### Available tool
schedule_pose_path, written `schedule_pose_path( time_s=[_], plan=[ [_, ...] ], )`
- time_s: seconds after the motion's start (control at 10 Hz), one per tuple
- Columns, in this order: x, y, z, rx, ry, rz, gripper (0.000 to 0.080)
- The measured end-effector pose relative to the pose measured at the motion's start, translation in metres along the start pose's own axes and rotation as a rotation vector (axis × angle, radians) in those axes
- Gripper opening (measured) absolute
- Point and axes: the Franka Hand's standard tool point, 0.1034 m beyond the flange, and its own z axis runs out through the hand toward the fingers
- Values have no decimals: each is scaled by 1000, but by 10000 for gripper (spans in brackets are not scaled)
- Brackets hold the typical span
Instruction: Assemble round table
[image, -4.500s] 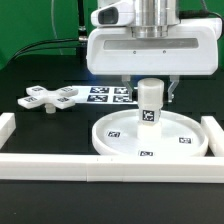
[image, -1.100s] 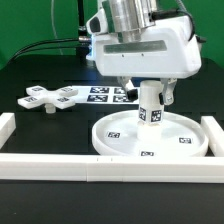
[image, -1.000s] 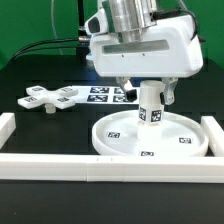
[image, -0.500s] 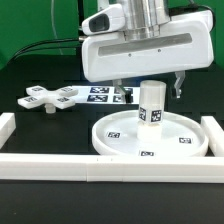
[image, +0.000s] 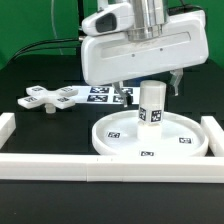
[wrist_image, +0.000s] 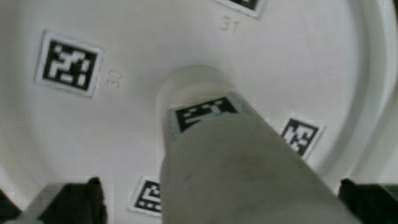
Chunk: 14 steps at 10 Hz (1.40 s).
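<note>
Exterior view: the post (image: 150, 106) is seen upright at the centre of the round disc (image: 125, 142), long axis vertical. The gripper (image: 150, 93) is held directly above the post, fingers spread either side of its top, nothing clamped. The cross-shaped piece (image: 55, 98) is laid flat, well apart from the post, toward the exterior view's left. Wrist view: the post is looked down along its length, with both dark fingertips (wrist_image: 80, 197) clear of it. Smooth matte white plastic and square black-and-white tags are noted throughout.
</note>
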Motion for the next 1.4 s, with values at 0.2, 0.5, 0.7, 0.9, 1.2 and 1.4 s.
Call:
schedule_pose_path(
  time_s=[0.2, 0.5, 0.7, 0.9, 1.2, 1.4],
  plan=[
    [0, -5, 0, -15, -19, -194, 649],
    [-6, -1, 1, -1, -45, -401, 649],
    [-8, 2, 2, -6, -56, -522, 649],
    [-8, 4, 1, -17, -71, -678, 649],
    [7, -4, -2, -36, -121, -945, 649],
    [8, -7, 0, -45, -153, -1140, 649]
  ],
)
